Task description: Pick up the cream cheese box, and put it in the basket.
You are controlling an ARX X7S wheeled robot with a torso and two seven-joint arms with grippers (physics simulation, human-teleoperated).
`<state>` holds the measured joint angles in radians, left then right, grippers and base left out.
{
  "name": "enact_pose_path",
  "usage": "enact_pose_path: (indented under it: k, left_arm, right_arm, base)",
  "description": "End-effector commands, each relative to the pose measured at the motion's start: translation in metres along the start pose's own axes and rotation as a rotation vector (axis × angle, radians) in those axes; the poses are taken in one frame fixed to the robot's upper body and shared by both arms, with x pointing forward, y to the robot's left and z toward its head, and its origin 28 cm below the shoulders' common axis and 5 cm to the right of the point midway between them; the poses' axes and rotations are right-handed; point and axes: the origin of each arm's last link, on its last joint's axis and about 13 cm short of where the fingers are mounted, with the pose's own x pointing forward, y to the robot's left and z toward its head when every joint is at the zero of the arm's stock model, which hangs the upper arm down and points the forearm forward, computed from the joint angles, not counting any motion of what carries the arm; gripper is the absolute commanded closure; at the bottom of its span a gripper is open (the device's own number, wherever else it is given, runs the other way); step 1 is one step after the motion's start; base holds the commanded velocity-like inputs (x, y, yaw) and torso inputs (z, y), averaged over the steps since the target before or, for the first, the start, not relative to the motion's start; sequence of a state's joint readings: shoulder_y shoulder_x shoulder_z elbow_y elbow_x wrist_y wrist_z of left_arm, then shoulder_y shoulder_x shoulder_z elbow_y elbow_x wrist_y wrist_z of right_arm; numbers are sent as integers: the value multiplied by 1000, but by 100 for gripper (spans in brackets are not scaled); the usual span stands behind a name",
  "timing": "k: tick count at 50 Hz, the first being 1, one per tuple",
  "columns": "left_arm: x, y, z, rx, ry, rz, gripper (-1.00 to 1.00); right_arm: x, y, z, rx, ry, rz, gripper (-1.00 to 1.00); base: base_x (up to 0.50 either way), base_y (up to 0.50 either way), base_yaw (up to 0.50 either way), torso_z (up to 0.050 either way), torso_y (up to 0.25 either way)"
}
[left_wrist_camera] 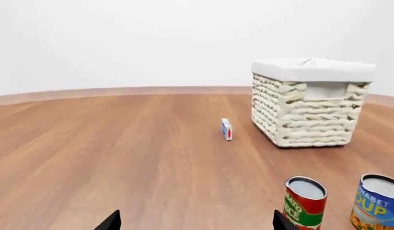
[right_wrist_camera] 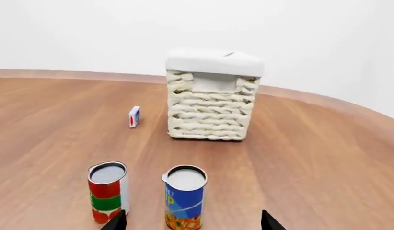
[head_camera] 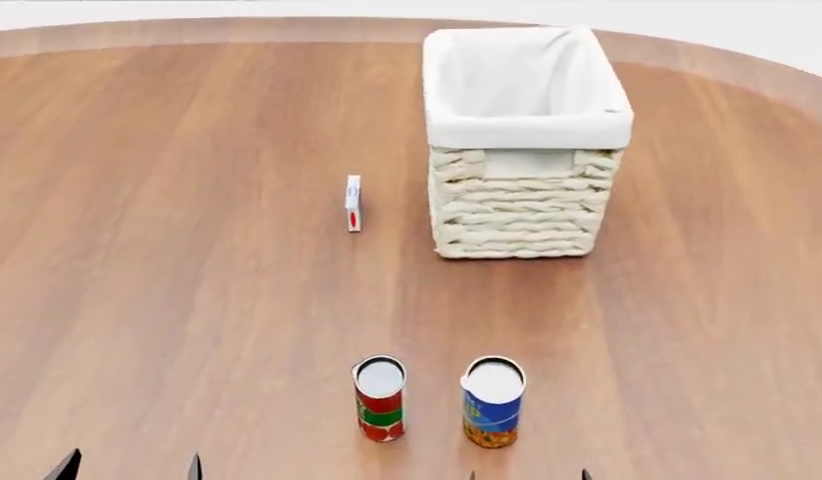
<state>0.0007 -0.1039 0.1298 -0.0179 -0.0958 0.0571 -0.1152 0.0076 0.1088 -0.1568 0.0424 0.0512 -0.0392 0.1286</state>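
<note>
- Black fingertips are all you see of your two grippers: the left gripper [head_camera: 128,467] shows two dark tips at the near edge of the head view, and the right gripper [head_camera: 529,476] shows two smaller tips nearer the cans. Both sit well short of the basket [head_camera: 525,190].
- Your left jaws stand spread wide with nothing between them; in the left wrist view the tips [left_wrist_camera: 109,222] frame bare wood.
- Your right jaws are also spread apart and grip nothing; in the right wrist view the two cans stand just beyond the tips [right_wrist_camera: 118,222].
- Wooden table [head_camera: 171,300] carries everything, and its rounded far edge curves behind the basket.
- Nearest to you, well on the near side of the basket, the red can [head_camera: 379,398] and the blue can [head_camera: 493,401] stand upright side by side, close but apart, each with a pale top.
- Farther on, the cream cheese box [head_camera: 354,203] stands on a narrow edge just beside the basket's left wall, not touching it, a strip of bare wood between them. You see a red mark on its near face in the head view, and blue and red print on its side in the left wrist view.
- Farthest out, the basket stands upright, woven cream wicker with a white liner [head_camera: 518,75] folded over its rim and a handle cut-out in the wall that faces you. Its inside looks plain white.
</note>
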Motion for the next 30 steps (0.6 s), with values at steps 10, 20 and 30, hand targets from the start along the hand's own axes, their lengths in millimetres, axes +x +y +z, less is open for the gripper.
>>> enact_pose_path:
  k: [10,20,30]
  left_arm:
    - [-1,0,-1,-1,1,-6,-100]
    - [0,0,-1,-2,2,-5,-100]
    - [-1,0,-1,0,-1,-7,-100]
  right_arm:
    - [-4,4,-2,-50,-37,2,-100]
    - [-5,4,-1,-52,-37,4,-100]
    - [-4,4,-1,-46,-35,6,-100]
  base:
    - [362,-131,0,0,0]
    - [362,-53,0,0,0]
    - [361,-27,0,0,0]
